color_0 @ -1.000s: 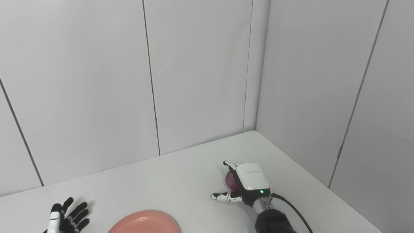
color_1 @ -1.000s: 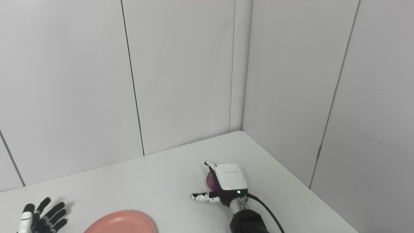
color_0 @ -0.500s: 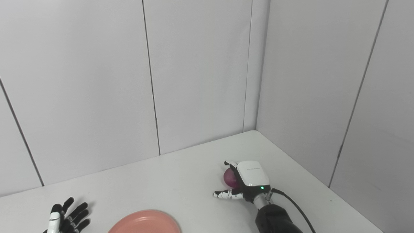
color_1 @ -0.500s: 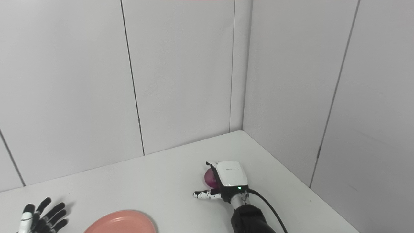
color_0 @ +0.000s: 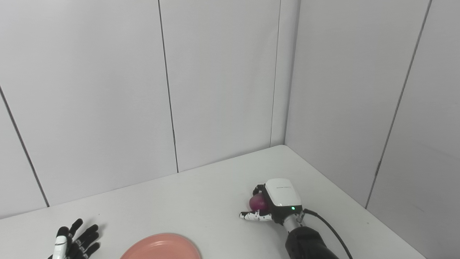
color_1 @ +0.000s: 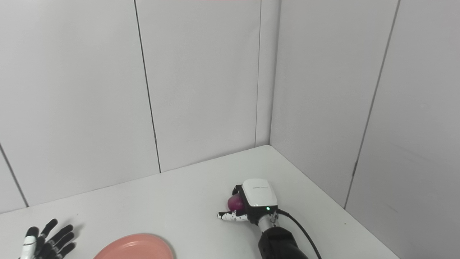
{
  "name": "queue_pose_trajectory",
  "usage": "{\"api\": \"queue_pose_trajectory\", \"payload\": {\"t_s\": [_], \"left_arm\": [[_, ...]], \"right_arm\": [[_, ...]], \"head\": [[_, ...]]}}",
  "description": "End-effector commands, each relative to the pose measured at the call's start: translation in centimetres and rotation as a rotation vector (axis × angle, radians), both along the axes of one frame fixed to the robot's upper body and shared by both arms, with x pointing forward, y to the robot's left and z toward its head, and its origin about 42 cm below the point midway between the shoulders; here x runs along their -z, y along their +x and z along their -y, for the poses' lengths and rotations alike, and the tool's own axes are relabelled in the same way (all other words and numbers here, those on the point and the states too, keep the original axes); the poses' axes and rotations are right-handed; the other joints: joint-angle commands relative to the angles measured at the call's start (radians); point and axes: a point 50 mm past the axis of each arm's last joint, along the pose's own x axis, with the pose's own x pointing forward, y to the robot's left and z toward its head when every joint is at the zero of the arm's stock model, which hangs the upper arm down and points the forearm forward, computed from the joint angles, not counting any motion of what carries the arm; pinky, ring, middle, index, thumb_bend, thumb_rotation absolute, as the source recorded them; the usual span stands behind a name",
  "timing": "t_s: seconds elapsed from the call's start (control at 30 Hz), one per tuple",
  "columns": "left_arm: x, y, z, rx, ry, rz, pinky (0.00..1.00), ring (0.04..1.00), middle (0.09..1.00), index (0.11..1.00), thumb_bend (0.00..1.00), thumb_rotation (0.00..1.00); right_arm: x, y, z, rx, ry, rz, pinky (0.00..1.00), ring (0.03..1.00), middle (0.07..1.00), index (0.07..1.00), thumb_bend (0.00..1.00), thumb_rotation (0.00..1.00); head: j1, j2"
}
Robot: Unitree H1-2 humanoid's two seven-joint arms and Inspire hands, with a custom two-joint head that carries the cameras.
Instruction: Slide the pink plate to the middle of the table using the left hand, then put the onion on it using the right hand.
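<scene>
Smooth matte white table [color_0: 201,194], set into a corner of plain pale grey wall panels [color_0: 222,79] with thin dark vertical seams.

Right hand [color_0: 275,201]: glossy white hard-shell back with a small green light near the wrist and a line of grey print, too small to read. Fingers [color_0: 257,189] black with white speckled segments, curled down over the small round purple-red onion [color_0: 256,203]; the thumb [color_0: 251,216] lies stretched out low toward the table's left. The hand is wrapped around the onion, gripping it. Whether the onion is touching the table or just lifted cannot be told. It sits toward the table's right edge, nearer the far right corner than the near edge. Black sleeve on the forearm, with a black cable [color_0: 330,232] looping from the wrist.

Smooth, round, salmon-pink plate [color_0: 161,248] with a shallow raised rim, of slightly glossy finish: at the near edge, about mid-width, partly cut off by the bottom of the view. Nothing on its visible part. Well apart from the onion.

Left hand [color_1: 45,241]: black fingers with one white segment showing, spread apart, holding nothing, near the table's near left corner, apart from the plate.
</scene>
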Motion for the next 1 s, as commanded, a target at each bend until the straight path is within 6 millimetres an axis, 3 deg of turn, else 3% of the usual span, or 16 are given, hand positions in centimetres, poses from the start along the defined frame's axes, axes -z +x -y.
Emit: {"api": "queue_pose_trajectory", "payload": {"t_s": [0.0,0.1,0.23,0.6,0.77,0.87,0.97], "left_arm": [[1.4,-0.3,-0.5,-0.005,0.010,-0.069,0.86,0.872,0.821,0.918,0.68,0.98],[1.5,-0.2,-0.5,-0.003,0.005,-0.069,0.86,0.869,0.820,0.916,0.68,0.97],[1.3,-0.2,-0.5,-0.001,0.007,-0.064,0.85,0.859,0.808,0.908,0.69,0.96],[1.4,0.1,-0.7,0.000,0.014,-0.060,0.85,0.860,0.810,0.898,0.69,0.95],[1.5,0.2,-0.6,-0.005,0.015,-0.064,0.82,0.856,0.813,0.889,0.71,0.93],[1.5,0.2,-0.3,-0.006,0.002,-0.067,0.81,0.850,0.809,0.886,0.72,0.91],[1.4,0.1,0.1,-0.012,0.003,-0.065,0.78,0.832,0.788,0.874,0.74,0.88]], "right_arm": [[-1.2,0.8,0.3,-0.035,-0.005,0.035,0.19,0.245,0.324,0.417,0.53,0.52],[-1.1,0.9,0.4,-0.044,-0.002,0.031,0.13,0.180,0.249,0.330,0.48,0.46],[-1.0,0.9,0.7,-0.050,0.004,0.018,0.11,0.159,0.224,0.295,0.47,0.42],[-1.3,0.7,0.7,-0.084,0.022,0.020,0.10,0.147,0.210,0.276,0.48,0.41],[-2.6,0.5,0.3,-0.108,0.027,0.037,0.11,0.156,0.219,0.286,0.47,0.42],[-3.8,0.2,0.0,-0.139,0.016,0.060,0.10,0.157,0.224,0.299,0.47,0.39],[-5.4,0.0,-0.5,-0.166,0.015,0.079,0.10,0.154,0.223,0.295,0.46,0.43]], "head": [[0.002,0.005],[0.003,0.007],[0.006,0.009],[0.016,0.021],[0.067,0.019],[0.125,0.043],[0.152,0.062]]}}
